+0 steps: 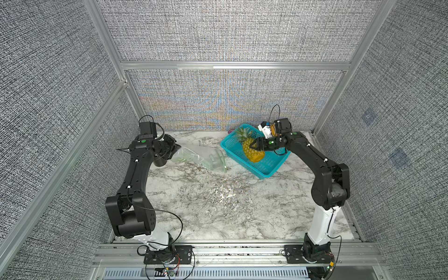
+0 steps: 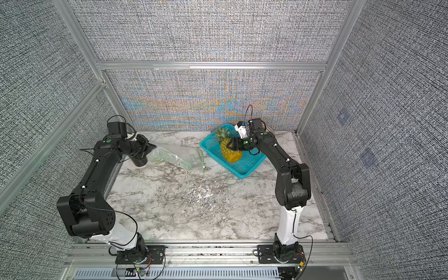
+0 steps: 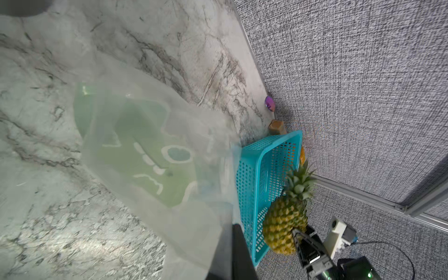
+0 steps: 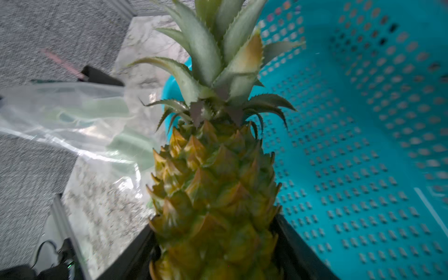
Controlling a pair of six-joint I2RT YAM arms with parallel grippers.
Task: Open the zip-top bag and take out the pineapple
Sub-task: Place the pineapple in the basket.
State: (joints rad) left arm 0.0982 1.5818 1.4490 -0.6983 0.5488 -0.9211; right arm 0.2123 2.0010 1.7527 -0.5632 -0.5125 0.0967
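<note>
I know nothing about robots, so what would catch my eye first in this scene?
The yellow pineapple, gripped on its side by the right gripper at the teal basket near the back wall, stands out most. Across the marble table, the left gripper pinches one end of the clear, empty zip-top bag, which sags down to the tabletop.

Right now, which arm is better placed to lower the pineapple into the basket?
Right. The right tool grips the pineapple at the basket; the left tool is off to the side, pinching the bag.
</note>
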